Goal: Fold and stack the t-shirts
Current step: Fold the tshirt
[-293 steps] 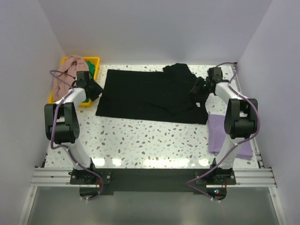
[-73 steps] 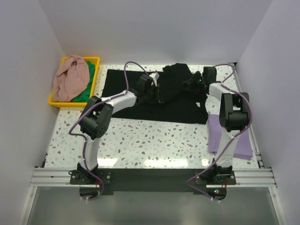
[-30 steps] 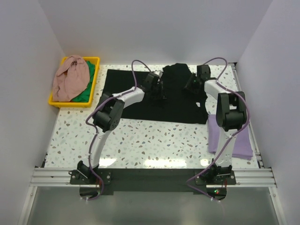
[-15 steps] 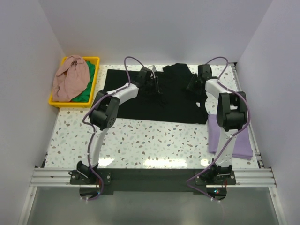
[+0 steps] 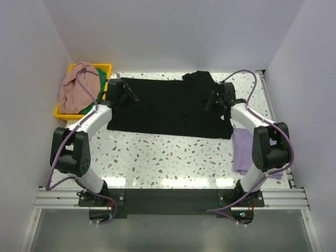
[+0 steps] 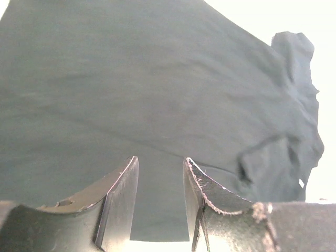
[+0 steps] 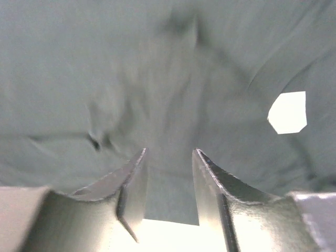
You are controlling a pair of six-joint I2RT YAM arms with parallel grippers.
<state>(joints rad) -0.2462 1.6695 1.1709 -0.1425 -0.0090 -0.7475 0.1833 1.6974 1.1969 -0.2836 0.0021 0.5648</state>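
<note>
A black t-shirt (image 5: pixel 168 107) lies spread flat across the back of the table, with a bunched sleeve (image 5: pixel 198 79) at its far right. My left gripper (image 5: pixel 129 94) is open and empty above the shirt's left edge; in the left wrist view (image 6: pixel 160 169) the shirt (image 6: pixel 147 89) fills the frame past its fingers. My right gripper (image 5: pixel 211 101) is open and empty over the shirt's right part; in the right wrist view (image 7: pixel 169 157) wrinkled black cloth (image 7: pixel 131 68) lies under it. A folded lavender t-shirt (image 5: pixel 258 152) lies at the right edge.
A yellow bin (image 5: pixel 66 113) at the back left holds pink (image 5: pixel 77 86) and green (image 5: pixel 100 79) clothes. White walls close in the sides and back. A white label shows on the shirt.
My left gripper has swung from the shirt's middle back to its left edge. My right gripper has pulled slightly toward me over the shirt's right side. The shirt lies flatter.
</note>
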